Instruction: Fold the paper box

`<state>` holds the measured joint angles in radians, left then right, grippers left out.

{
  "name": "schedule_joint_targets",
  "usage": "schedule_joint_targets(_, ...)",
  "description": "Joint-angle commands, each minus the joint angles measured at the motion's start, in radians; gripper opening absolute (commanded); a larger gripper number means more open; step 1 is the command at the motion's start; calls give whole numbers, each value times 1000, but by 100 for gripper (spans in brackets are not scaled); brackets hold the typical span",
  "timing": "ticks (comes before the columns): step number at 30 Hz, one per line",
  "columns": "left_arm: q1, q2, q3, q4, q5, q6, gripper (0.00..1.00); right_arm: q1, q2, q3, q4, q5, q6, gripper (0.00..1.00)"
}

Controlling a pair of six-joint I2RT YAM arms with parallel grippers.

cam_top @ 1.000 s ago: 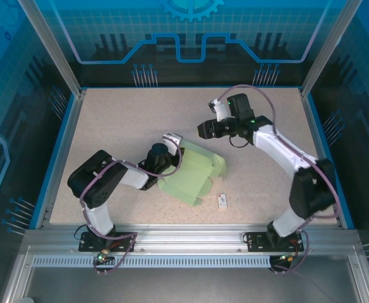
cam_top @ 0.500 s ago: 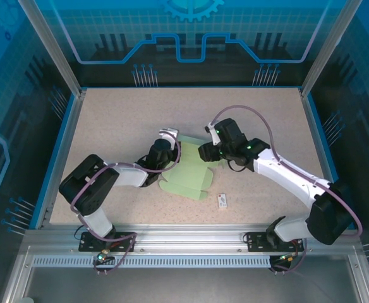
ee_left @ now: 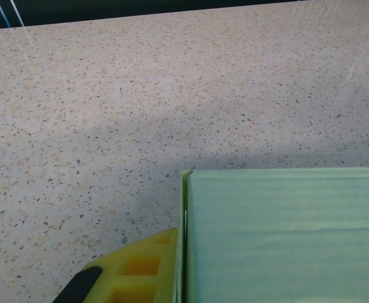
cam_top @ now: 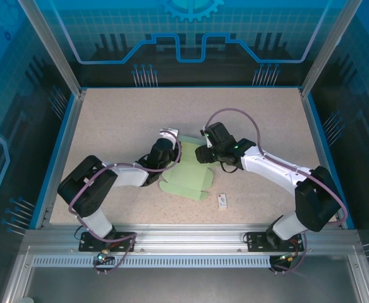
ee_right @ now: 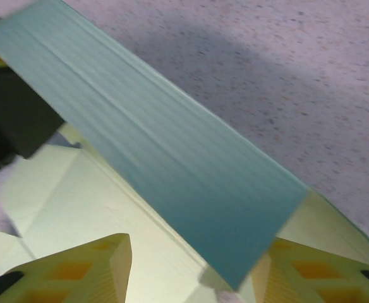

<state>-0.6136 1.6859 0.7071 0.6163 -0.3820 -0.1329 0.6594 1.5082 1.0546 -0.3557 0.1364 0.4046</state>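
The paper box (cam_top: 186,178) is a pale mint-green card cut-out lying mid-table, partly folded. My left gripper (cam_top: 167,137) is shut on its far left edge. In the left wrist view one yellow finger (ee_left: 140,268) presses against the upright card (ee_left: 285,233); the other finger is hidden behind it. My right gripper (cam_top: 201,154) hovers low over the box's far right side. In the right wrist view its two yellow fingers (ee_right: 77,271) stand apart, with a raised flap (ee_right: 172,158) slanting between them above the flat card (ee_right: 77,196). The right gripper (ee_right: 197,246) is open.
A tiny white tag with a dark mark (cam_top: 222,201) lies on the speckled table (cam_top: 108,120) just right of the box's near corner. Blue rails and clear walls bound the table. Both arm bases sit at the near edge.
The right arm has come down lower over the box, its jaws narrowing. The box's far flap is now raised. The left gripper keeps its hold, shifted slightly away.
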Motion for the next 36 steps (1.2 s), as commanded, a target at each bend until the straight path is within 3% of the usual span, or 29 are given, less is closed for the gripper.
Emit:
schedule_joint_targets(1,-12,-38,44,-32,-32,-38,4,-31,-11,-40,166,-147,57,50)
schedule_joint_targets(6,-12,-38,58,-62,-60,-46,4,-68,-56,-71,195,-168,40,51)
schedule_joint_targets(11,-10,-41,85,-113,-84,-46,4,-35,-98,-88,40,15,-6,55)
schedule_joint_targets(16,-5,-48,111,-152,-85,-57,4,2,-162,-161,4,115,18,60)
schedule_joint_targets(24,-6,-52,124,-171,-68,-77,5,6,-154,-292,145,112,115,63)
schedule_joint_targets(36,-5,-60,121,-173,-63,-76,5,16,-56,-280,266,149,157,64)
